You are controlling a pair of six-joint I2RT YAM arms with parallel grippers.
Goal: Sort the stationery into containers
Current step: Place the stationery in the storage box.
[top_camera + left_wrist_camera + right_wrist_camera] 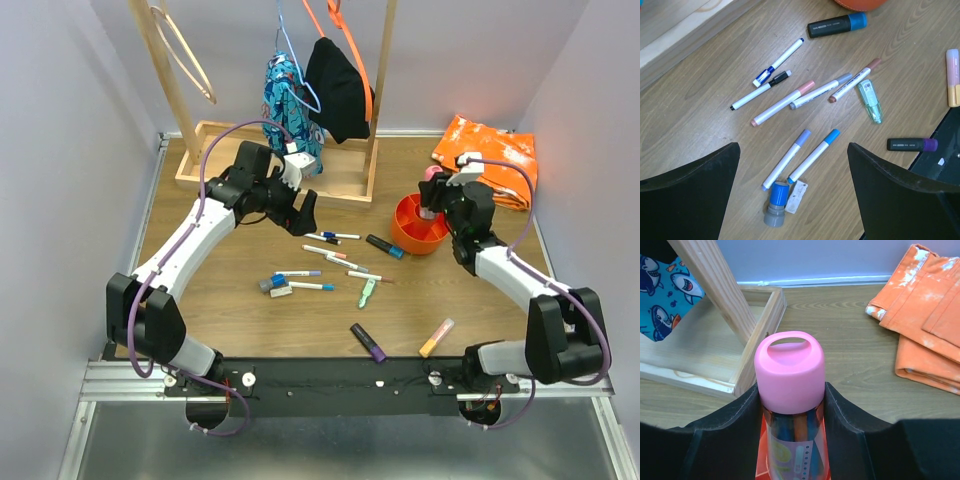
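Several thin white pens (330, 255) lie scattered mid-table, with a mint-green piece (367, 292), a black highlighter with a blue cap (385, 246), a purple highlighter (368, 342) and a yellow-pink highlighter (436, 337). My left gripper (300, 210) hovers open and empty above the pens (812, 157); the mint-green piece (870, 100) also shows in the left wrist view. My right gripper (433, 200) is shut on a clear pink-capped tube (790, 370) of pens, held upright over the orange cup (418, 228).
A wooden frame base (225, 150) with hanging clothes (290, 100) stands at the back. A folded orange cloth (490, 155) lies at back right. A blue stamp (776, 202) and a white eraser (796, 197) lie beside the pens.
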